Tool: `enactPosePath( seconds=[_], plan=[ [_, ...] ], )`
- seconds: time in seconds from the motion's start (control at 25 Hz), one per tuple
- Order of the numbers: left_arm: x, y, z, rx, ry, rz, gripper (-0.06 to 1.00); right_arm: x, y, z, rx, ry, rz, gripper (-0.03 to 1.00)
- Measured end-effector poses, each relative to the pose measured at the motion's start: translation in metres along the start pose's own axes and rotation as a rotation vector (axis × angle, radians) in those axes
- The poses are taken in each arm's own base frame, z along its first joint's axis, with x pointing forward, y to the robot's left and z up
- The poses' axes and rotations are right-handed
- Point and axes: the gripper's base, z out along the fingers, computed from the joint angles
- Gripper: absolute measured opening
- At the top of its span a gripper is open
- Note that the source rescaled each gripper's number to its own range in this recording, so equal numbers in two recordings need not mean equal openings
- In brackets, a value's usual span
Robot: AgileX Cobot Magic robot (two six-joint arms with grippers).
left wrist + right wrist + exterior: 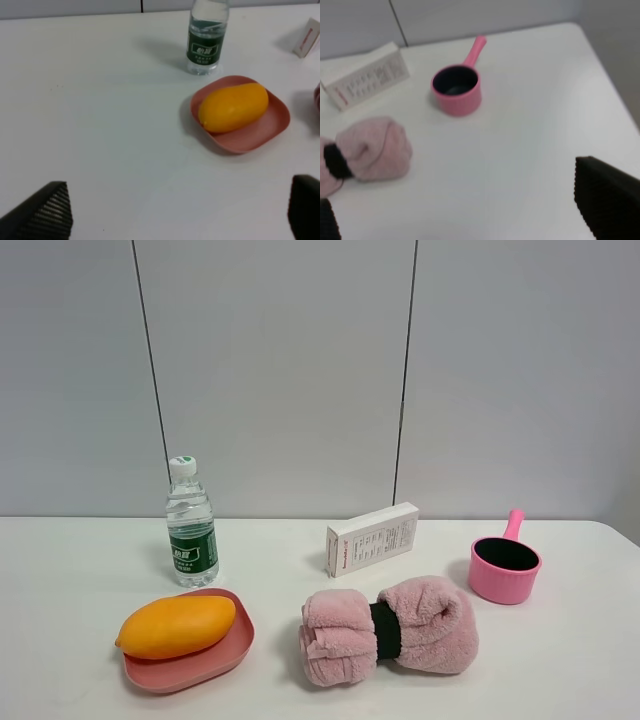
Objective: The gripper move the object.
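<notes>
The orange-yellow mango (176,626) lies on a pink plate (222,657) at the front left of the white table. In the left wrist view the mango (233,107) sits on the plate (272,131), well ahead of my left gripper (175,215). That gripper's dark fingertips (45,212) stand wide apart with nothing between them. My right gripper (470,215) is also open and empty, with one fingertip (607,200) showing large; it hovers over the table's right side, far from the mango. Neither arm shows in the exterior high view.
A water bottle (191,524) stands just behind the plate. A white box (372,538) lies at mid back. A fluffy pink towel roll (390,630) lies front centre. A small pink pot with a handle (505,567) stands at the right, near the table's right edge (615,85).
</notes>
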Motion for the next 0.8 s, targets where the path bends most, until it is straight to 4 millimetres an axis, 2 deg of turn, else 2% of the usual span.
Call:
enactPosePath(
  seconds=[0.16, 0.8],
  plan=[
    [0.0, 0.0, 0.0, 0.0, 0.0, 0.0, 1.0, 0.019, -0.001, 0.016, -0.012, 0.065, 0.017, 0.85],
    [0.0, 0.0, 0.0, 0.0, 0.0, 0.0, 1.0, 0.021, -0.002, 0.015, 0.007, 0.05, 0.036, 0.84]
  ],
)
